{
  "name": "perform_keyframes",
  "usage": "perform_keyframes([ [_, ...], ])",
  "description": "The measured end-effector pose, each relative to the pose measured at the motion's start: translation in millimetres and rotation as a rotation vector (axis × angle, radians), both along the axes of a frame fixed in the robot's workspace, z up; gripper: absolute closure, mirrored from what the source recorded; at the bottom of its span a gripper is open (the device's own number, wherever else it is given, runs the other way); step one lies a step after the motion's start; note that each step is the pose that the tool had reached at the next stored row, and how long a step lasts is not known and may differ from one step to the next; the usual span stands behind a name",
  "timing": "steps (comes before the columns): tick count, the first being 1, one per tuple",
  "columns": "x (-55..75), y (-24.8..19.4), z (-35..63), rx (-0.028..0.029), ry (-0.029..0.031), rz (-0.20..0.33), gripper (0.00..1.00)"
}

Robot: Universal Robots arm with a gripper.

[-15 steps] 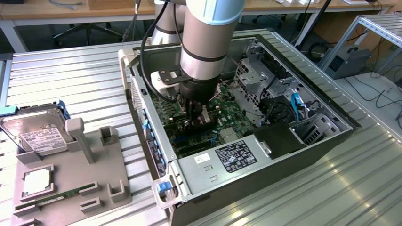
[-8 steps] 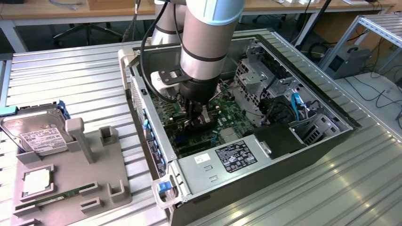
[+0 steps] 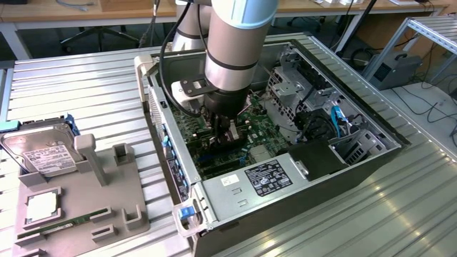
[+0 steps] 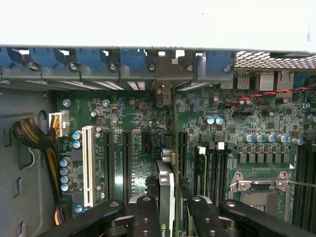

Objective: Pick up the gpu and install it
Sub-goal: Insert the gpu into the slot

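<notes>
**Now the card stands on edge over the motherboard**

We have the hand (image 4: 167,212) down inside the open computer case (image 3: 371,155), its black fingers (image 4: 145,217) closed partway on the gpu (image 4: 166,192) and pressing it from both sides. We see the gpu edge-on in the wrist view: a thin card held upright, with a pale edge and a dark face, running from between the fingers toward the rear wall of the case. Its silver metal bracket (image 4: 165,94) stands at the far end, against the row of blue slot clips (image 4: 133,58). The card sits above the green motherboard (image 4: 123,123), among the long black expansion slots (image 4: 126,163). Whether its lower edge is in a slot we cannot tell.

In the exterior view, the arm (image 3: 232,48) reaches straight down into the case. To the exterior view's left, a grey holder (image 3: 107,214) on the ribbed metal counter (image 3: 71,80) carries a hard drive (image 3: 43,155).
</notes>
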State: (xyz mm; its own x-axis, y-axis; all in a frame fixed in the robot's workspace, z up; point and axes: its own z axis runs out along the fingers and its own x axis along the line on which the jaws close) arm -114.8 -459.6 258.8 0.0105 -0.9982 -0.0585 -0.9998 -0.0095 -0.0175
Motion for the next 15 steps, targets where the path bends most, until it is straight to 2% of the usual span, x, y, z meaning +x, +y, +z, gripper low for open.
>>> perform_keyframes([
  [2,0.1,0.0,0.0,-0.0007,-0.0012,0.0,0.73],
  [5,0.0,0.0,0.0,0.0001,0.0002,0.0,0.73],
  [6,0.1,-0.1,0.0,-0.0008,-0.0013,0.0,0.73],
  [7,0.0,0.0,0.0,0.0,0.0001,0.0,0.73],
  [8,0.1,-0.1,0.0,-0.0008,-0.0014,0.0,0.73],
  [15,-0.1,0.0,0.0,0.0001,0.0002,0.0,0.73],
])
